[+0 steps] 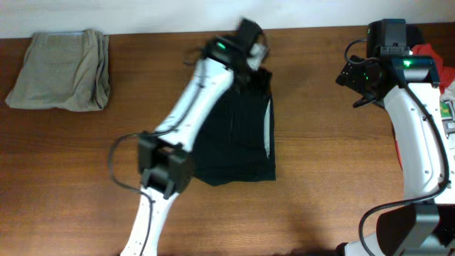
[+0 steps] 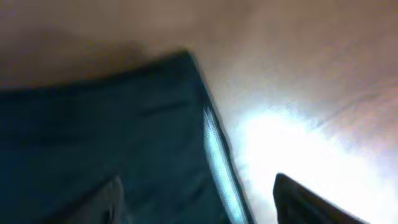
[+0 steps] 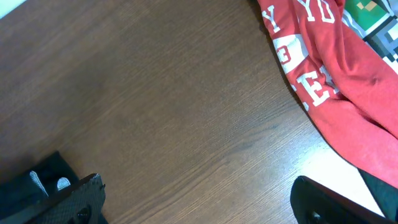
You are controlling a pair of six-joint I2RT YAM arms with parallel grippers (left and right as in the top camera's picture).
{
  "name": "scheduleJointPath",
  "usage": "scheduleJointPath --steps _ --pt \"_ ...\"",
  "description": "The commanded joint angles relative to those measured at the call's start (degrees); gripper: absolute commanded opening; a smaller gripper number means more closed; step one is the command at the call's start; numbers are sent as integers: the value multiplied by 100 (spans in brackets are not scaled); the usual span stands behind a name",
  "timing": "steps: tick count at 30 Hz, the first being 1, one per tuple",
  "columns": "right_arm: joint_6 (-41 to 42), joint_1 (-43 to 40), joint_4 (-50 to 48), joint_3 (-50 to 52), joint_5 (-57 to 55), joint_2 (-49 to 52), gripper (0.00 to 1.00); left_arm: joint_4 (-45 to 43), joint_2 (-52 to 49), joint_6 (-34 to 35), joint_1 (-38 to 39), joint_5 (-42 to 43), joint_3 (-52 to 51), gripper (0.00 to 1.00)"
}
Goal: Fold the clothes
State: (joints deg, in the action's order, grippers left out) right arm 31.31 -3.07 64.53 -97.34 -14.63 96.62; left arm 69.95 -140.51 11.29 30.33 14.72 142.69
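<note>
Left gripper (image 1: 250,41) is out at the far edge of the black fabric garment (image 1: 238,135), the one with a pale stripe down one side. The overhead view is smeared right there. On the left wrist view both fingers (image 2: 298,199) stand wide apart, one over the dark cloth and the other over bare, glare-lit wood. The striped edge of the garment runs down between them. That gripper is spread wide with nothing pinched in it. The blur makes it impossible to tell whether the tips touch the cloth.

From beneath the left gripper the black garment spreads back toward that arm's base, lying flat in a rough rectangle on the brown wooden tabletop (image 1: 320,178). Well away on this gripper's left side sits a beige fabric garment (image 1: 64,71), folded into a neat pad near the tabletop's far edge.

Over to the right gripper (image 1: 355,78), which is well apart from the black garment, off on its right side. Its wrist view shows the fingers (image 3: 68,199) set wide, with only bare wood grain under the gap between them. Ahead of it and to its right lies a red fabric garment with white lettering (image 3: 336,74), crumpled, not touching the fingers. A green printed item (image 3: 373,12) peeks out just past the red cloth.
</note>
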Motion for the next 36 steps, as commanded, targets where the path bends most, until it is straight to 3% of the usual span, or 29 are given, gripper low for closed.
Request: scheduleJointPath --steps 1,7,9,11,13,22,30,32,35,36 --pt "50 -2 2 -35 -149 20 99 1287 625 -269 -841 -1311 955 80" --pt "50 -2 2 -35 -149 20 99 2391 616 -634 -1943 -1150 686 82" --pt "50 -2 2 -35 -149 20 99 2374 616 -1093 -2238 -350 348 86" --pt "50 -2 2 -35 -151 20 99 2240 616 -1720 -2404 612 -186 91" --pt "50 -2 2 -35 -151 20 99 2052 616 -2118 -2422 962 -754 95" --pt "50 -2 2 -35 -151 20 98 313 616 -2175 -2409 1003 -3132 99" --pt "50 -2 2 -35 -149 20 99 -433 616 -2490 -2374 1945 -4234 99" --pt "50 -2 2 -35 -151 20 99 -643 616 -2490 -2282 2050 -4500 93" --pt "50 -2 2 -35 -149 20 99 -831 616 -2487 -2135 2044 -4656 56" --pt "50 -2 2 -35 -149 20 99 -911 616 -2487 -2087 2041 -4662 50"
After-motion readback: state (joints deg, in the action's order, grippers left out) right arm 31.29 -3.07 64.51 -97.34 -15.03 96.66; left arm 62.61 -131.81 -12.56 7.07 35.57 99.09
